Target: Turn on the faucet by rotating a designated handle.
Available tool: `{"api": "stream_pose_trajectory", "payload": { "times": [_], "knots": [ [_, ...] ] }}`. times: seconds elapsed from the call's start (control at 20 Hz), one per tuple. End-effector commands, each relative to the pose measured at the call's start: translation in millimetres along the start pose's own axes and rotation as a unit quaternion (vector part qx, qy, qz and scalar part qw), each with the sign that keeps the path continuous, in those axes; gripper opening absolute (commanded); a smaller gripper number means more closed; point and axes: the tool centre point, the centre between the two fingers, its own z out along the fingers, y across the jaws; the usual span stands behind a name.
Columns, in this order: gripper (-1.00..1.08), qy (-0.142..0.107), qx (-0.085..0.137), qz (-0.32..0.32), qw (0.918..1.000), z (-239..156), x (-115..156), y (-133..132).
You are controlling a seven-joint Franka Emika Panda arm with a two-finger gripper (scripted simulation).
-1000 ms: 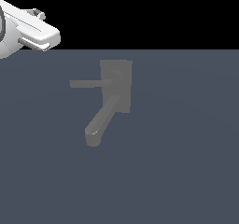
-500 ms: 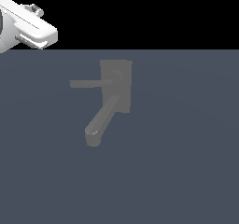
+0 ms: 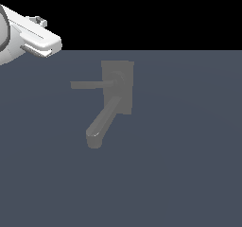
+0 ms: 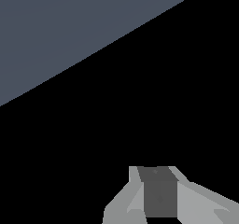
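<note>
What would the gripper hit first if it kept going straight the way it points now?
Probably nothing soon: in the wrist view the gripper faces black background beyond the grey surface; the faucet is out of that view. Depth is unclear.

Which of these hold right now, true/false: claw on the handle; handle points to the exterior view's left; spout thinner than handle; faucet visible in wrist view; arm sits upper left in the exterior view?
1. The claw touches the handle. False: it is well clear of the faucet.
2. The handle points to the exterior view's left. True.
3. The spout is thinner than the handle. False: it is thicker and rounded.
4. The wrist view shows the faucet. False: only the grey floor and blackness.
5. The arm is upper left in the exterior view. True.
</note>
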Motion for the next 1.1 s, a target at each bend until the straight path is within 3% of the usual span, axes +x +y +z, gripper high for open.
{"api": "stream_pose_trajectory", "payload": {
  "times": [0.0, 0.25, 0.6, 1.05],
  "knots": [
    [-1.0, 0.015, -0.003, -0.018, 0.9997, -4.0, 15.8, -8.1],
    [-1.0, 0.062, -0.012, -0.069, 0.9956, -17.6, 61.1, -34.8],
    [-1.0, 0.135, -0.017, -0.145, 0.98, -43.8, 125.7, -85.8],
    [-1.0, 0.181, -0.016, -0.188, 0.9651, -63.2, 161.4, -121.9]
  ]
}}
